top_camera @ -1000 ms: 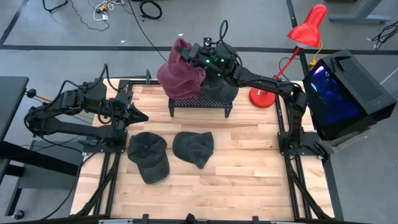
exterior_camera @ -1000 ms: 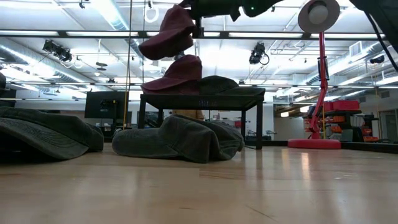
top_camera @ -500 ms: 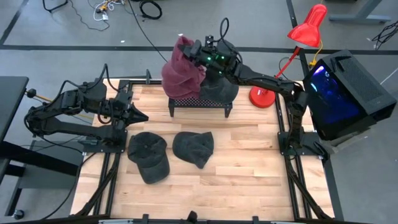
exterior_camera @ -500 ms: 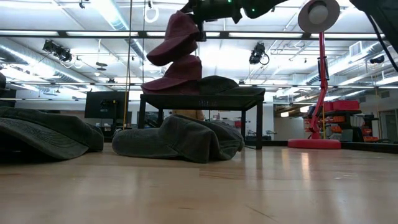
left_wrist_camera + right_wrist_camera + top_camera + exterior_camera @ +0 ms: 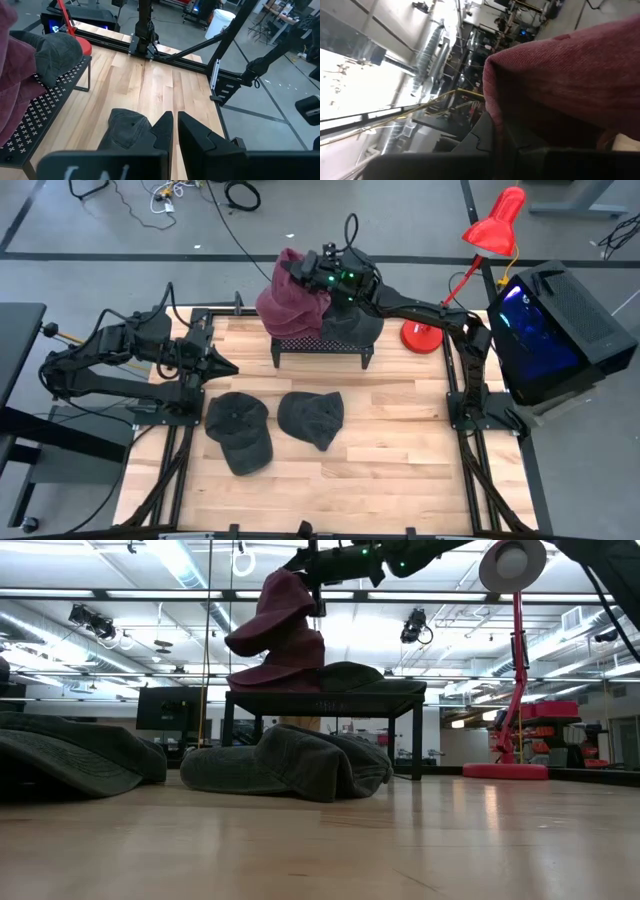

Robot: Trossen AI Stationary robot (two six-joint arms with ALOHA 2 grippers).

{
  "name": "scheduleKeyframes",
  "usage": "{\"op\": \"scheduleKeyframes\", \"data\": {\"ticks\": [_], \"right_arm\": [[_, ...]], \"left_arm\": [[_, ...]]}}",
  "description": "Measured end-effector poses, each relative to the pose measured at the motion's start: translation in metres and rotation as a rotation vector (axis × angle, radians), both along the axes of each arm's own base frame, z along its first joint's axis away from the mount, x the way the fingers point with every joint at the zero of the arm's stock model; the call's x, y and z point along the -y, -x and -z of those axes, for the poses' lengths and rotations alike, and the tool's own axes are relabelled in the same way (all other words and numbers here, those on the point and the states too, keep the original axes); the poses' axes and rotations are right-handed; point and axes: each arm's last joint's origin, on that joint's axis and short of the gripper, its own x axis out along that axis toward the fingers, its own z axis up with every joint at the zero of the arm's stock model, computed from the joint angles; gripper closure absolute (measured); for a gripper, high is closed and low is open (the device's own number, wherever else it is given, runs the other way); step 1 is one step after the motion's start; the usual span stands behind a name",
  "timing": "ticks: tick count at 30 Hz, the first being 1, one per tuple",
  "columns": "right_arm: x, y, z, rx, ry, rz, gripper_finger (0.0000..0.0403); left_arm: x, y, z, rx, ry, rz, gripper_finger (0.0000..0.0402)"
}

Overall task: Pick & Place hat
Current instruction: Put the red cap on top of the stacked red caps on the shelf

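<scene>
A maroon hat (image 5: 285,298) (image 5: 272,608) hangs from my right gripper (image 5: 307,270) (image 5: 316,578), which is shut on it above the left end of a black perforated rack (image 5: 320,345) (image 5: 325,698). A second maroon hat (image 5: 285,668) and a dark grey hat (image 5: 352,325) (image 5: 355,675) lie on the rack top. Two more dark grey hats (image 5: 240,430) (image 5: 312,418) lie flat on the table in front of the rack. My left gripper (image 5: 230,367) (image 5: 175,132) is shut and hovers at the table's left, touching nothing. My right gripper pinches the held maroon hat at its upper edge (image 5: 492,105) between the two fingers, coming level from the table's right. The hat hangs tilted below the fingers, its brim (image 5: 242,640) pointing left. Its lower end (image 5: 300,640) seems to rest on the maroon hat on the rack.
A red desk lamp (image 5: 480,255) stands at the table's far right corner, its base (image 5: 422,337) beside the rack. A black box with a blue glow (image 5: 550,330) sits beyond the right edge. Bare wood lies along the table's near side (image 5: 330,490).
My right gripper has shifted slightly down. The held maroon hat has come down, so that its lower end now meets the maroon hat on the rack.
</scene>
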Motion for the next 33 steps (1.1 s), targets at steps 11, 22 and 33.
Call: {"op": "scheduleKeyframes", "data": {"ticks": [11,22,33], "right_arm": [[0.004,-0.002,0.01,-0.077,0.02,0.023,0.0399],[0.007,-0.001,0.015,-0.125,-0.022,0.03,0.0362],[0.007,-0.001,0.019,-0.154,-0.042,0.026,0.0332]], "left_arm": [[0.0,0.0,0.0,0.0,0.001,0.0,0.0372],[0.0,0.0,0.0,0.001,0.001,0.0,0.0372],[0.0,0.0,0.0,0.001,0.001,0.0,0.0372]]}}
